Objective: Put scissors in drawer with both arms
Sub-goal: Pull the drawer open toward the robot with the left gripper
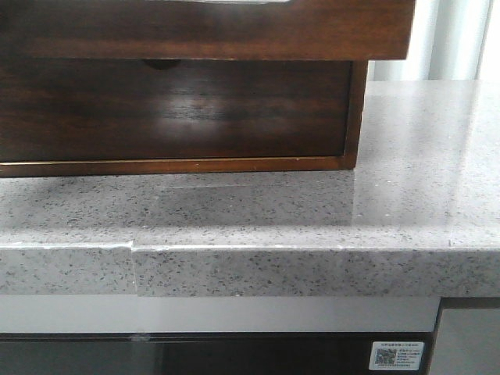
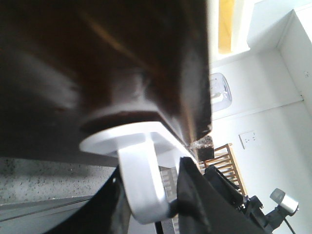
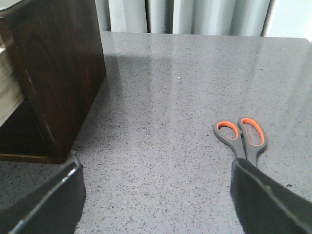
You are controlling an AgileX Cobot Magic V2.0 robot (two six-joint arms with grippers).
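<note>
The drawer (image 1: pixel 203 27) is seen drawn out with the left pincer (image 2: pixel 151 190) closed on its white handle (image 2: pixel 139 165), while the scissors (image 3: pixel 242 139) are left ungrasped on the desk (image 3: pixel 161 122) ahead of the wide-spread right pincer (image 3: pixel 156 195).

A grey speckled stone counter (image 1: pixel 406 211) is spreading across the front view, its thick front edge showing a thin seam. A small white sticker (image 1: pixel 397 356) with a printed code is sitting on the dark panel below it (its text is too small to read). Pale curtains (image 3: pixel 185 15) are hanging behind the counter's far edge. In the left wrist view, a white wall socket (image 2: pixel 249 139) and a wooden slatted rack (image 2: pixel 225 158) are showing in the blurred background.
</note>
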